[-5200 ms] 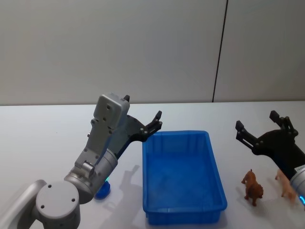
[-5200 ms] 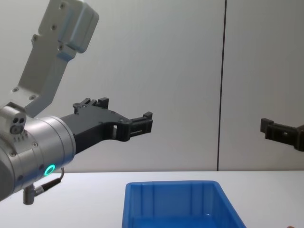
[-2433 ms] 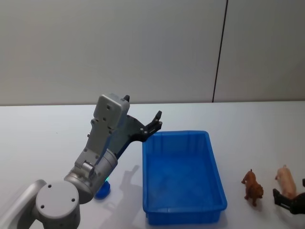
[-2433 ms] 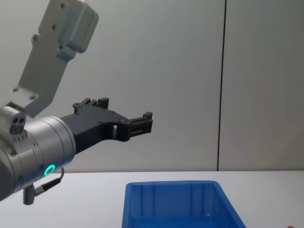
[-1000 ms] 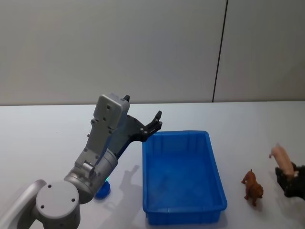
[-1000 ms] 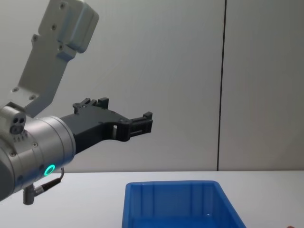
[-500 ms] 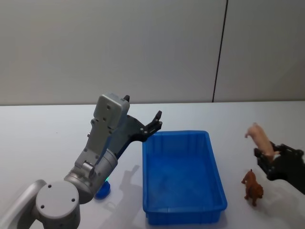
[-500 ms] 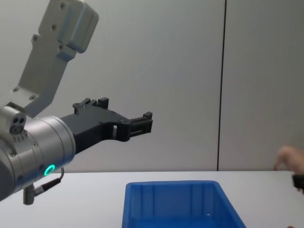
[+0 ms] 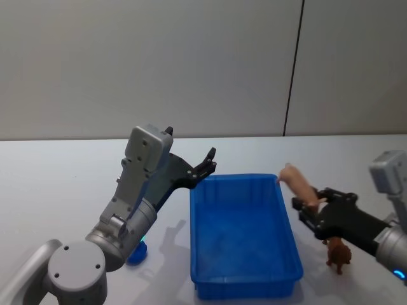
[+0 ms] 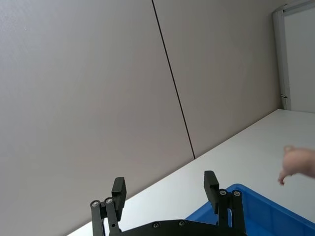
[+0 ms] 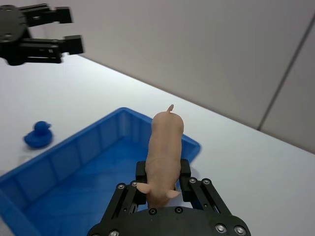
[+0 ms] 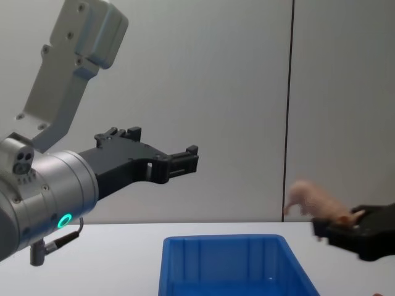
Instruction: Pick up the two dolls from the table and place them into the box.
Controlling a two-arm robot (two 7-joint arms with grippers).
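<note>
Jaws of the right gripper (image 9: 306, 208) are clamped on one end of the pink doll (image 9: 296, 183). The doll is held clear of the table (image 9: 57, 184), its free end jutting out over the right rim of the box (image 9: 245, 283) toward the far corner. Brown doll (image 9: 338, 255) stands on the table just right of the box, by the near corner. Left gripper (image 10: 164, 183) hangs raised beside the box's far left corner, jaws spread wide, nothing between them. Small blue duck (image 11: 38, 135) sits on the table left of the box.
</note>
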